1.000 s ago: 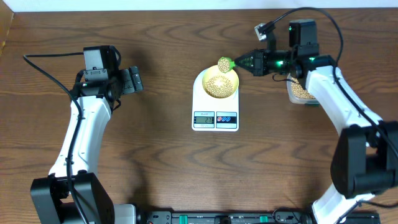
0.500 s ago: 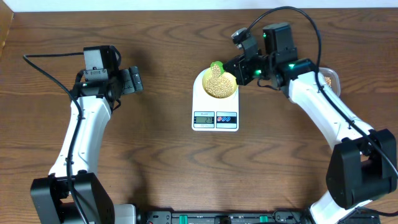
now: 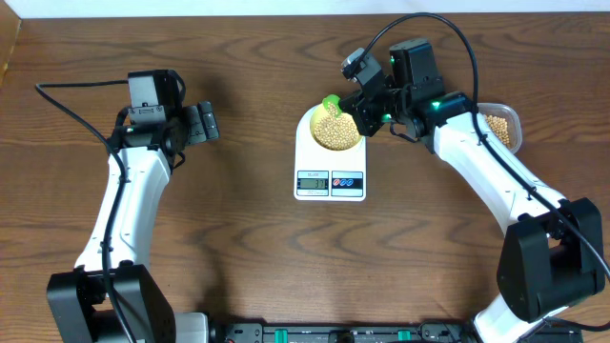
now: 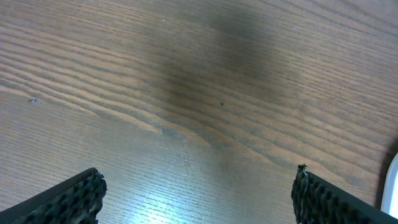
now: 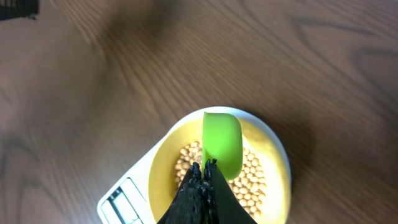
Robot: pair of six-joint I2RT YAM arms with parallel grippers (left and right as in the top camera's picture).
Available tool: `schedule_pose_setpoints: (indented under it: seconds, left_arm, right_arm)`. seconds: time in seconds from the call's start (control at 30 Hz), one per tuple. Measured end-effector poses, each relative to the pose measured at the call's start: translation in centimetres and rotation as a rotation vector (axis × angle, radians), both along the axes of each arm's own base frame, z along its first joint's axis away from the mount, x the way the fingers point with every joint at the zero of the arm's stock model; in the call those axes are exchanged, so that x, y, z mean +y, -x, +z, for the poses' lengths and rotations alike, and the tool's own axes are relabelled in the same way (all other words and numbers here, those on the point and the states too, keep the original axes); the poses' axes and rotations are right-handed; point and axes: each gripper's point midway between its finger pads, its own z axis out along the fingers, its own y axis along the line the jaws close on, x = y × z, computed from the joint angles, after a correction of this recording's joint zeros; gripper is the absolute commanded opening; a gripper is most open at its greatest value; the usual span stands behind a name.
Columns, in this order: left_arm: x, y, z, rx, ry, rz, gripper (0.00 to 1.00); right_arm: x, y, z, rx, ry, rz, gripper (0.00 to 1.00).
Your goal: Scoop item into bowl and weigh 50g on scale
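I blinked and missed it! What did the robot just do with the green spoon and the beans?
The right gripper turned above the yellow bowl and tipped its green scoop over, dumping beans in. It still grips the scoop. The left gripper, bowl and scale stayed put.

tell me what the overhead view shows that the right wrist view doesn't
Only overhead: the clear rounded plastic container of beans at far right, and the open left gripper, holding nothing. Only right wrist: the right gripper shut on the green plastic scoop, close enough to see single beans. Both: the small pale yellow bowl of round tan beans on the flat white digital scale, with the scoop over it.
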Motion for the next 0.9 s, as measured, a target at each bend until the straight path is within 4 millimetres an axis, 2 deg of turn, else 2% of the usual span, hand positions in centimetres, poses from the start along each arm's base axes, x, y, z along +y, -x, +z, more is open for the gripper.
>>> schedule_pose_setpoints:
  seconds: [0.33, 0.67, 0.9]
  left_arm:
    - [0.0, 0.0, 0.0, 0.0, 0.0, 0.0, 0.98]
    - [0.0, 0.0, 0.0, 0.0, 0.0, 0.0, 0.98]
    - [0.0, 0.0, 0.0, 0.0, 0.0, 0.0, 0.98]
  right_arm:
    - [-0.5, -0.4, -0.3, -0.065, 0.068, 0.023, 0.01]
    - [2.8, 1.7, -0.7, -0.163, 0.161, 0.189, 0.01]
    - [2.5, 1.4, -1.0, -0.2, 0.225, 0.182, 0.01]
